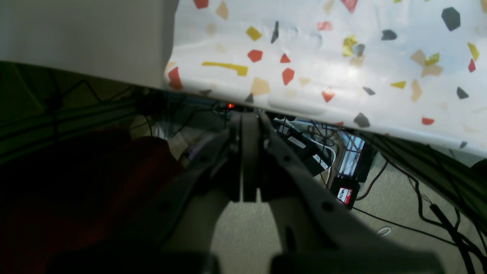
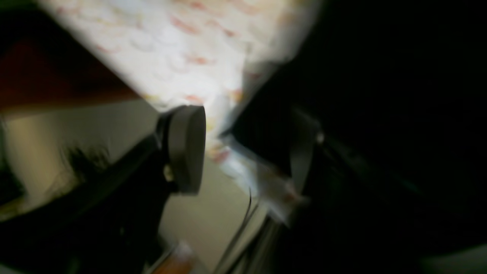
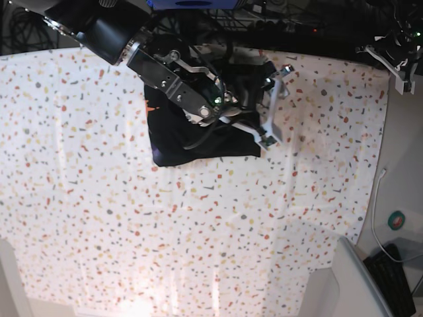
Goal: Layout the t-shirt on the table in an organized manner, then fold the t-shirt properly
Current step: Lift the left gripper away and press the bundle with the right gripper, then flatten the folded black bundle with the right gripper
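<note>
A wide desk fills the overhead base view, draped in white cloth speckled with small red, orange, yellow and grey flecks. The near half of the desk carries nothing but the cloth, which shows soft creases. A grey panel overlaps the near right corner, and beside it on the floor lie a white cable and a small round teal object.

Toward the far edge of the desk, a little left of its middle, the t-shirt lies in a bunched black heap with a small orange patch showing at its left side. The right arm reaches in from the far left corner and hangs over the heap. The right claw is at the shirt's right edge, its white fingers spread apart. In the right wrist view, which is badly blurred, a dark round pad stands apart from a second finger, with black cloth just behind; whether any fabric is touched cannot be told.

The left claw sits off the far right corner of the desk, well apart from the shirt. In the left wrist view, the left claw has its fingers pressed together, gripping nothing, below the desk's hanging edge above floor cables.
</note>
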`<action>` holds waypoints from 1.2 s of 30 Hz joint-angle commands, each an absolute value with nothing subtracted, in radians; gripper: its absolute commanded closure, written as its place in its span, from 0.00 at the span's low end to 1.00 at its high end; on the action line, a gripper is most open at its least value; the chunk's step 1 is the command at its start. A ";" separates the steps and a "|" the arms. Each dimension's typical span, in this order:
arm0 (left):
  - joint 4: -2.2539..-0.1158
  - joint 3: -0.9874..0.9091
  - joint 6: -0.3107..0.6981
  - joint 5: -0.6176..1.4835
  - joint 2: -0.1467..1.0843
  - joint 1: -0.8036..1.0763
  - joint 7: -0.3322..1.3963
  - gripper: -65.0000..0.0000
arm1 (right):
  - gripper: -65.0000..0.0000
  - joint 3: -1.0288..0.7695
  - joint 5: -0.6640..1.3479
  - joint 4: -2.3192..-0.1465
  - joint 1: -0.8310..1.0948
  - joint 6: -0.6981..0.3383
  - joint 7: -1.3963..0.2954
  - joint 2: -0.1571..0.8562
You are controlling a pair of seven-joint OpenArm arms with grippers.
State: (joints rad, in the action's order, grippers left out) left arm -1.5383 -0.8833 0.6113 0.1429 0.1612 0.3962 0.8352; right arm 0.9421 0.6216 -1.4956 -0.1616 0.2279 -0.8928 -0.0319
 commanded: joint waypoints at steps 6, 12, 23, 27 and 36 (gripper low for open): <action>-1.554 -0.894 0.615 0.143 0.182 0.398 0.826 1.00 | 0.52 0.972 0.622 -1.756 -0.197 0.232 -0.928 -0.015; -1.503 -0.897 0.615 0.150 0.222 0.401 0.825 1.00 | 0.81 0.783 0.625 -2.028 -0.108 0.378 -1.012 0.148; -1.477 -0.895 0.615 0.150 0.225 0.384 0.823 1.00 | 1.00 0.615 0.535 -1.873 0.042 0.340 -0.855 0.259; -1.472 -0.895 0.615 0.150 0.223 0.380 0.823 1.00 | 1.00 0.618 0.503 -1.778 0.021 0.338 -0.816 0.257; -1.471 -0.894 0.615 0.150 0.223 0.380 0.823 1.00 | 1.00 0.619 0.499 -1.721 -0.022 0.337 -0.819 0.162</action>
State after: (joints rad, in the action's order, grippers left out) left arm -1.4570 -0.8875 0.6140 0.1429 0.2050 0.3767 0.8310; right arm 0.6216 0.4976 -1.7065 -0.0044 0.3408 -0.8356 0.1623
